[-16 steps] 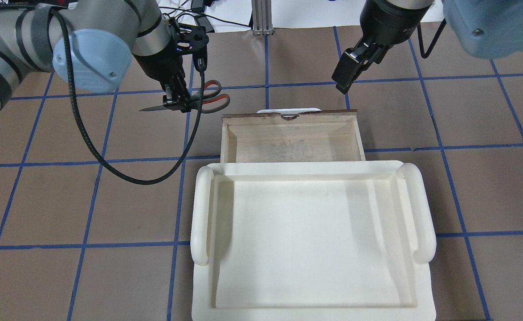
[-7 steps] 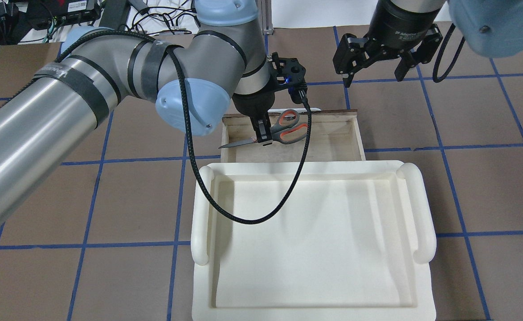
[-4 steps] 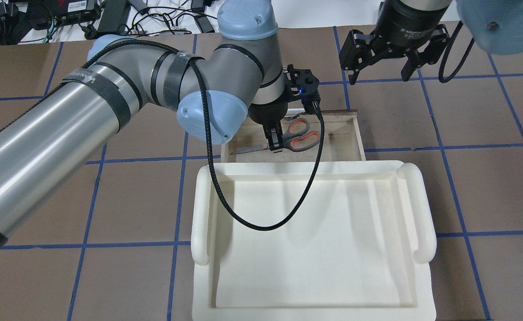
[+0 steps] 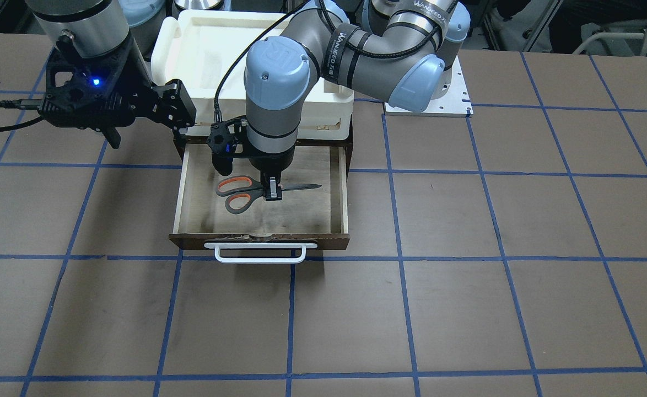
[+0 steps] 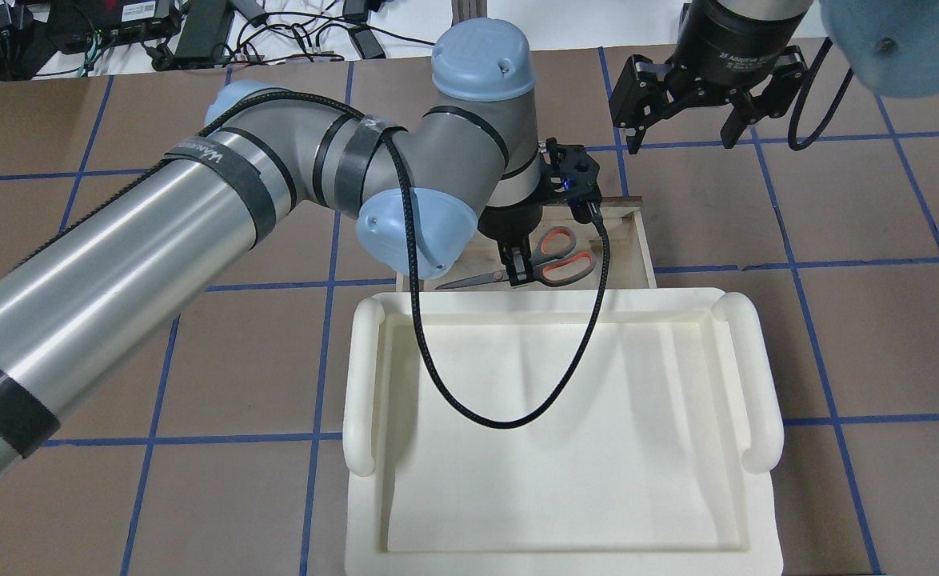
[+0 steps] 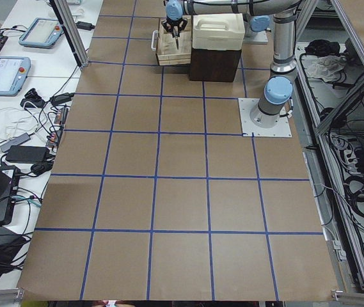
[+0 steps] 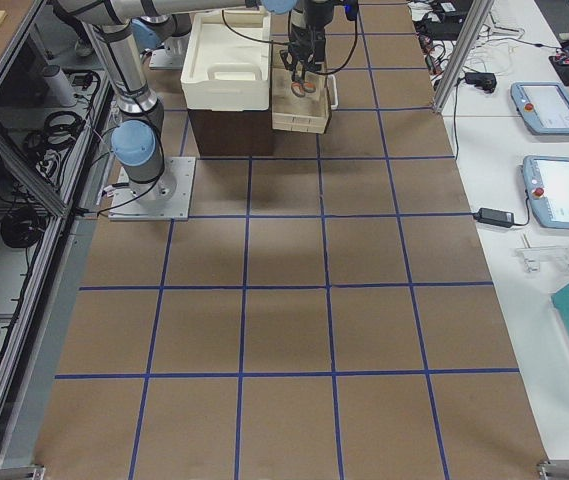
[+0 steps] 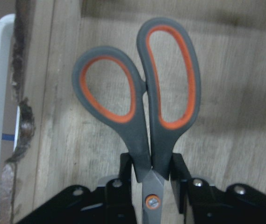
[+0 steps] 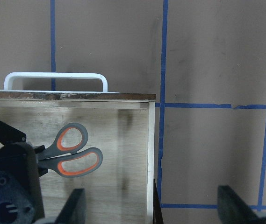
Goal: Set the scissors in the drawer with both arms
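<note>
Two-finger black left gripper [image 4: 272, 192] pinches small grey-handled, orange-lined scissors [image 8: 143, 148] near the pivot, inside the open dark-brown wooden drawer [image 4: 202, 241]; floor contact unclear. Black right gripper [image 5: 684, 136] hangs spread wide near the drawer's front corner.

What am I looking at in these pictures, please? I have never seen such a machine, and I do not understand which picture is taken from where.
It is a robot at a brown table, with a left arm and a right arm. Each arm ends in a two-fingered tool. One camera looks down from behind the robot, one faces it across the table, two stand at the table's ends, and one sits on each wrist. On the table stands a dark cabinet with its drawer pulled open; a white tray rests on top. The left tool is shut on the scissors near their pivot and holds them low inside the drawer; whether they touch its floor, I cannot tell. The right tool is open, empty, and hangs near the drawer.
</note>
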Robot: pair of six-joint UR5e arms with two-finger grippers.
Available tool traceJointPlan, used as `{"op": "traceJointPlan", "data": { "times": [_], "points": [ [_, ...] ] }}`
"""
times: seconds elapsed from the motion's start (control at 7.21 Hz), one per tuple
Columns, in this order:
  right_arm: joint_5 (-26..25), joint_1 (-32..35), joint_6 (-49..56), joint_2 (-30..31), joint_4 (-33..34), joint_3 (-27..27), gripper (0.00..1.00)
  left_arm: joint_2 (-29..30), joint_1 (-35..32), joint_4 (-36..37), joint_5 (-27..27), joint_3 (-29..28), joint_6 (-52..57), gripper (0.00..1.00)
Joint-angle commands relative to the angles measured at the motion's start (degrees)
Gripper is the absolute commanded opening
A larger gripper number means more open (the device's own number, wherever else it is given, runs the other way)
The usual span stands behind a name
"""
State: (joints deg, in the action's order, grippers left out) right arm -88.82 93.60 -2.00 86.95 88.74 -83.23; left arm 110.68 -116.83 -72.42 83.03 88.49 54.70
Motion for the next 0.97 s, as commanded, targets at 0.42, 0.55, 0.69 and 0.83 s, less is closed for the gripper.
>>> {"op": "traceJointPlan", "data": {
  "times": [0.42, 0.55, 0.69, 0.83],
  "points": [
    [-3.82, 0.09, 0.07, -0.02, 0.38, -0.09, 1.0, 1.29, -0.51, 0.52, 0.29, 2.47, -0.03, 0.0],
    [-3.82, 0.09, 0.07, 0.06, 0.29, 0.0, 1.0, 1.47, -0.51, 2.09, 0.2, 2.65, -0.55, 0.22],
    [-3.73, 0.09, 0.16, 0.06, 0.38, 0.0, 1.0, 1.21, -0.86, 2.2, -0.06, 2.66, -4.3, 0.75],
    [-3.73, 0.09, 0.16, -0.02, 0.29, 0.0, 1.0, 0.86, -1.73, 2.2, 0.2, 2.57, -5.29, 0.87]
  ]
}}
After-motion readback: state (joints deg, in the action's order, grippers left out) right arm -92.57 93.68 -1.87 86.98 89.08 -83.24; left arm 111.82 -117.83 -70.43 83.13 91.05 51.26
